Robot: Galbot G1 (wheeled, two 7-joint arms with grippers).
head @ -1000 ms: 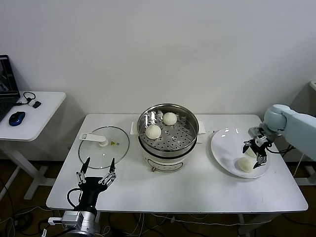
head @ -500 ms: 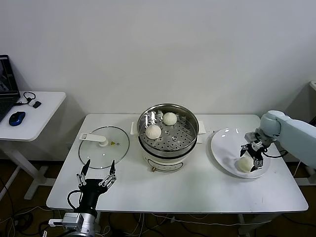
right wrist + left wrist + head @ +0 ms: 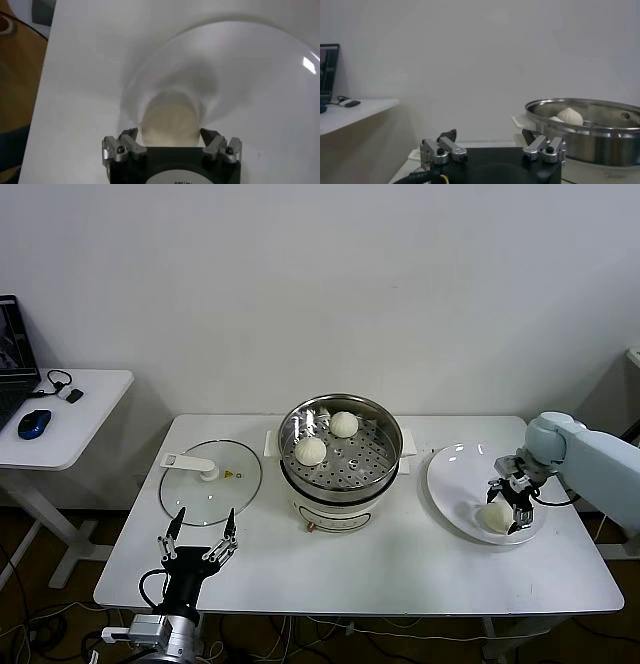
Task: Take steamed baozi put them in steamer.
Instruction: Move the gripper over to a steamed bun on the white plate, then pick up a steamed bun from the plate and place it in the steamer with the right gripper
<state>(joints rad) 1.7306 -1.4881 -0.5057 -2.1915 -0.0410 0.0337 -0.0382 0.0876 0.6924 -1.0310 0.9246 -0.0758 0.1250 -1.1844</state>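
The steamer (image 3: 372, 467) stands mid-table with two baozi (image 3: 311, 451) (image 3: 344, 424) on its perforated floor. Another baozi (image 3: 494, 517) lies on the white plate (image 3: 455, 474) at the right. My right gripper (image 3: 509, 503) is down over that bun; in the right wrist view the baozi (image 3: 171, 122) sits between the open fingers of my right gripper (image 3: 169, 134), with a small gap on each side. My left gripper (image 3: 198, 533) waits open near the table's front left edge. The left wrist view shows the left gripper (image 3: 489, 135), with the steamer (image 3: 585, 135) and a baozi (image 3: 570, 115) beyond it.
A flat glass lid (image 3: 228, 484) with a white handle lies left of the steamer. A small side table (image 3: 70, 429) at the far left carries a blue mouse (image 3: 34, 423) and a laptop. The plate sits close to the table's right edge.
My right gripper has come down over the plate, to straddle the baozi. Its jaws stayed open. The left arm has not moved.
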